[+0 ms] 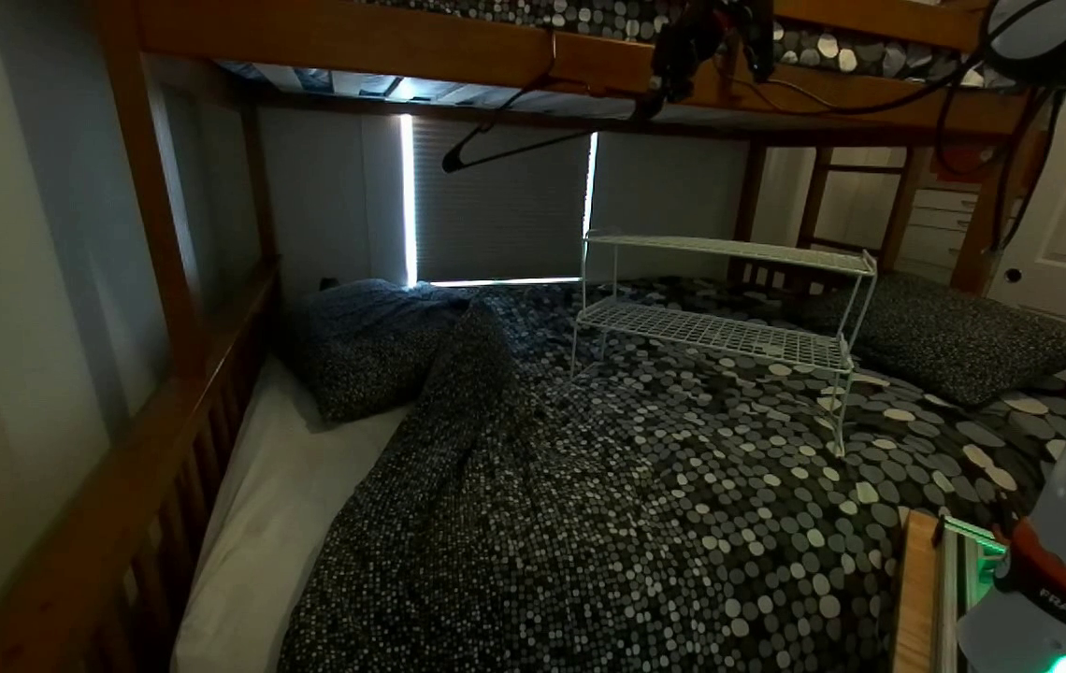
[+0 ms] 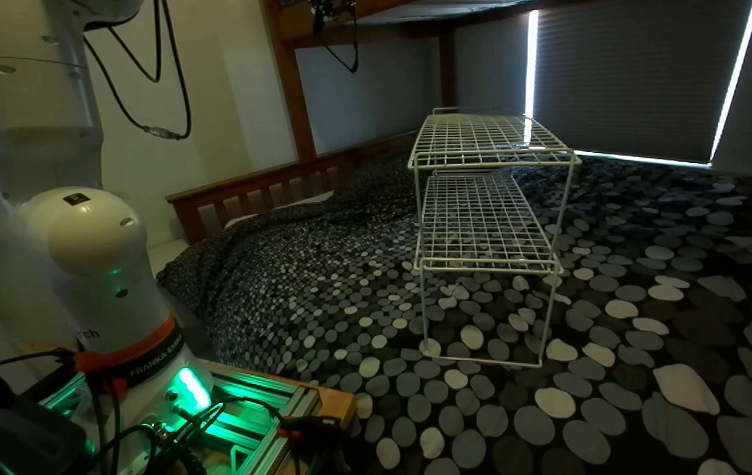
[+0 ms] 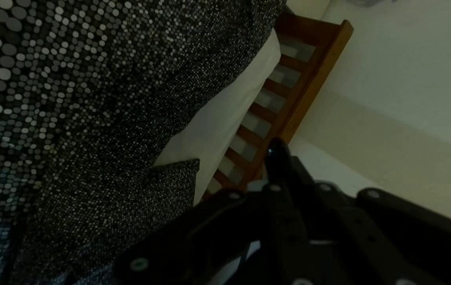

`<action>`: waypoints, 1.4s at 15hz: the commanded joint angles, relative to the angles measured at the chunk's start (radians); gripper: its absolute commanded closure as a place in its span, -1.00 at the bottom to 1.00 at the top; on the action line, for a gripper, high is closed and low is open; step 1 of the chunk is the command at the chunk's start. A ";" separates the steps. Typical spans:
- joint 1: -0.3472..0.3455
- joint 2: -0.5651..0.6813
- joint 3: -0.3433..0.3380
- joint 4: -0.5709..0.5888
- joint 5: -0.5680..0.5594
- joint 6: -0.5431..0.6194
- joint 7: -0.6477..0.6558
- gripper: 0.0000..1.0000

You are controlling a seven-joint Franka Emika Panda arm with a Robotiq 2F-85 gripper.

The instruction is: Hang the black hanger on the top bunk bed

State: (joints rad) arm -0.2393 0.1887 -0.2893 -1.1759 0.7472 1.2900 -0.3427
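Your fingers [image 1: 667, 82] are pinched on one end of the hanger [image 1: 525, 150], the rest stretching past their tips, hook level with the top bunk [image 1: 355, 42]; whether touching, you can't tell. Below, a rack [image 1: 720, 336] stands on the blanket [image 1: 608, 523].

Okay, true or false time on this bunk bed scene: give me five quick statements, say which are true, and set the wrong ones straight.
1. The black hanger is up by the top bunk bed. True.
2. The window shade is fully raised. False: the window shade is lowered, with bright light along its edges.
3. A two-shelf wire rack stands on the lower bed. True.
4. The jaws are down at the wire rack. False: they are up by the top bunk bed and appear closed on one end of the black hanger.
5. A green light glows at the arm's base. True.
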 commanded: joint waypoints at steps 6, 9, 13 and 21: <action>0.002 0.026 -0.008 0.040 -0.049 -0.068 0.042 -0.27; 0.014 0.009 -0.021 0.039 -0.154 -0.038 0.070 -0.72; 0.016 -0.019 -0.034 0.021 -0.301 -0.047 0.123 -1.00; 0.020 -0.208 -0.038 -0.055 -0.450 -0.272 0.296 -1.00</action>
State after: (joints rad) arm -0.2379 0.0994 -0.3303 -1.1457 0.3541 1.0859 -0.1291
